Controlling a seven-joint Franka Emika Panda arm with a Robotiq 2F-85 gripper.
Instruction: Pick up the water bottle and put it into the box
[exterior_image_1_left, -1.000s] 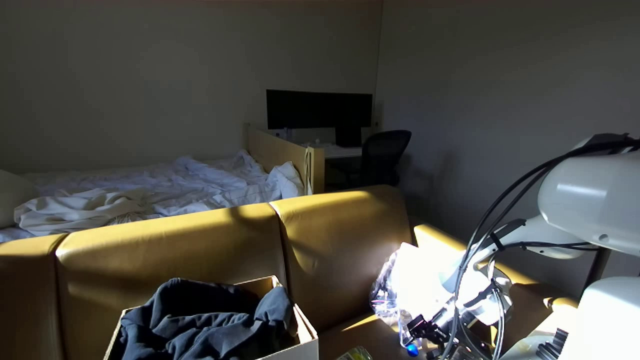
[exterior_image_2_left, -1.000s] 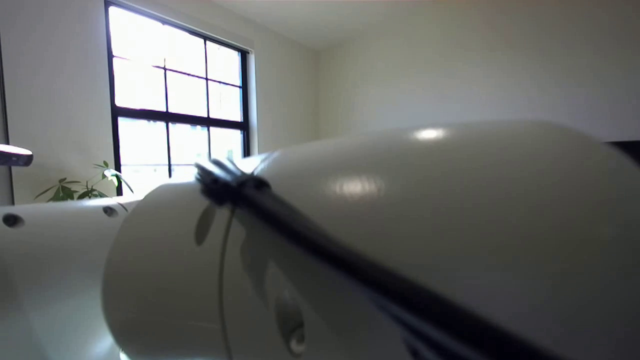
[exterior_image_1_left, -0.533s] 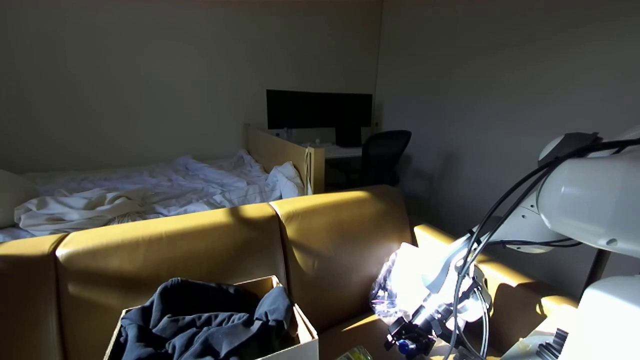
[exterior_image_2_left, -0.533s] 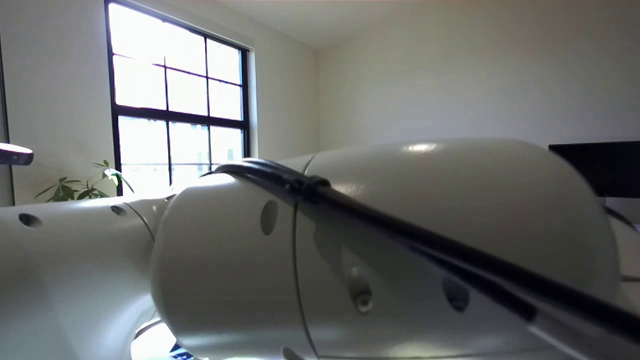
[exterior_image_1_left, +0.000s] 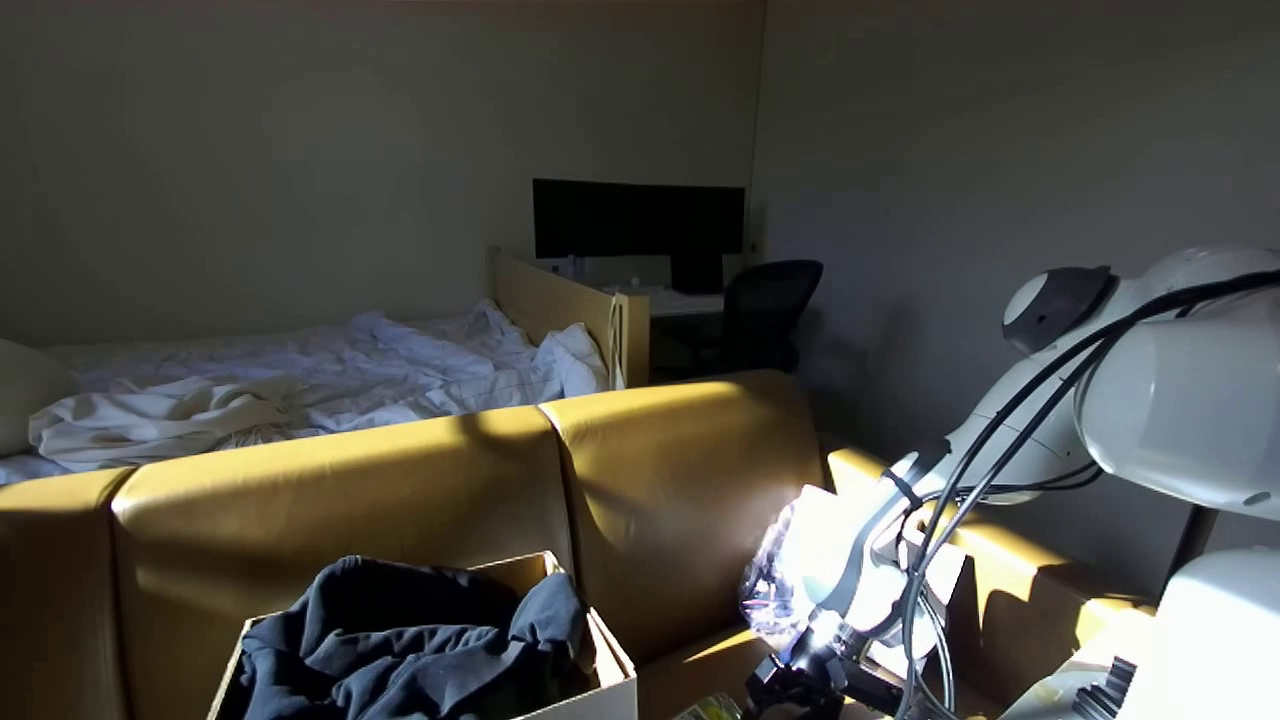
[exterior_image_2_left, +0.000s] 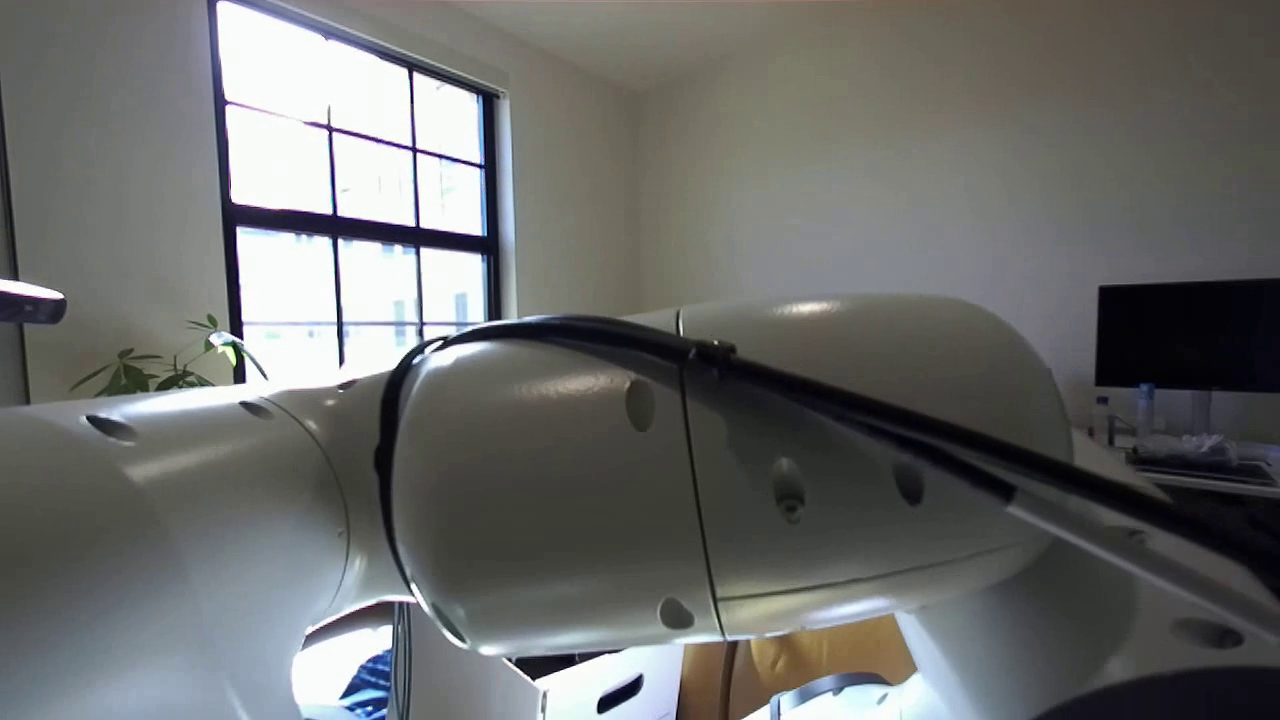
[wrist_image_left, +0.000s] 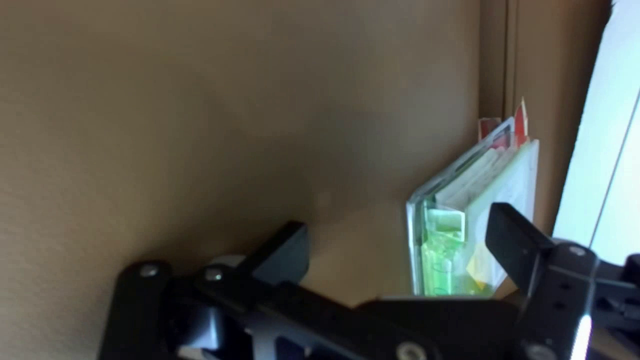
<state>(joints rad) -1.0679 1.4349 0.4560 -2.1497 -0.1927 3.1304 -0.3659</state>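
Pincer (wrist_image_left: 397, 227): in the wrist view, its black fingers (wrist_image_left: 512, 240) stand wide apart, with hold of nothing.
Sofa seat (wrist_image_left: 150, 125): tan, beneath the pincer, a seam showing at the right.
Plastic packet (wrist_image_left: 442, 260): clear, with green, white sheets and a red tab; it lies on the seat, partly behind the right finger; touching or apart, I cannot tell.
Pale panel (wrist_image_left: 605, 150): along the right; what it belongs to is unclear.
Cardboard box (exterior_image_1_left: 600, 703): in an exterior view, open at the near left, before the sofa's backrest (exterior_image_1_left: 350, 520), well apart from the pincer; tan inside, white outside.
Navy garment (exterior_image_1_left: 420, 640): heaped in the box, rising above its rim.
Water bottle: I cannot tell where it is; whether the pincer hides it is unclear.
White arm (exterior_image_1_left: 1180, 400): from the right, slanting down to the pincer.
Crinkled plastic (exterior_image_1_left: 768, 590): right, by the backrest, partly behind the arm.
Bed (exterior_image_1_left: 560, 305): far left, white sheets rumpled.
Monitor (exterior_image_1_left: 640, 215): wide, black, on the far surface (exterior_image_1_left: 690, 303), a mesh chair (exterior_image_1_left: 770, 300) to its right.
Black cables (exterior_image_2_left: 850, 403): in an exterior view, tied along the arm, which fills the near part.
White carton (exterior_image_2_left: 570, 700): below the arm, dark handle slot; whether it is the cardboard box, I cannot tell.
Window (exterior_image_2_left: 360, 190): far left, black-framed, a leafy plant (exterior_image_2_left: 130, 378) beside it.
Capped bottles (exterior_image_2_left: 1145, 405): two, far right, by the monitor.
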